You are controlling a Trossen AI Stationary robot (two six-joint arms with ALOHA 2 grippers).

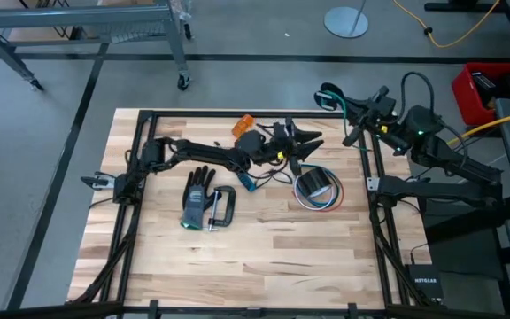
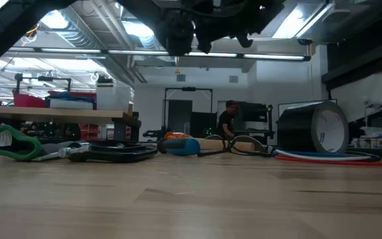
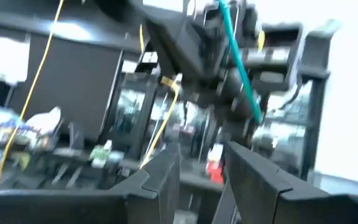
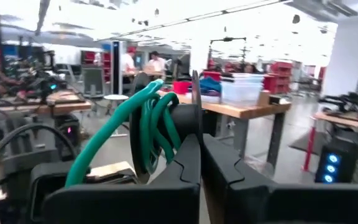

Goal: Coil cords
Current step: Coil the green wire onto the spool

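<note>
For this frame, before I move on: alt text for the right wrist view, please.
The right gripper, fingers shut, holds a looped teal-green cord up in the air. Behind it lies a bright workshop with benches and distant people.

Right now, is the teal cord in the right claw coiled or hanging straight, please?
Coiled: the teal cord is wound in several turns on a black spool in the shut right claw.

The left arm (image 1: 204, 152) stretches across the table (image 1: 264, 257) from its left edge toward the middle. Its gripper (image 1: 306, 144) sits raised near the far edge. Just on the near side of it lies a roll of tape (image 1: 312, 185) amid a bundle of wires (image 1: 330, 200). A glove (image 1: 197, 198) and a clamp (image 1: 223, 209) lie side by side near the table's centre, on the near side of the arm. The right gripper (image 1: 354, 108) hangs past the far right corner, with a cord (image 1: 331, 91) looped at it.
</note>
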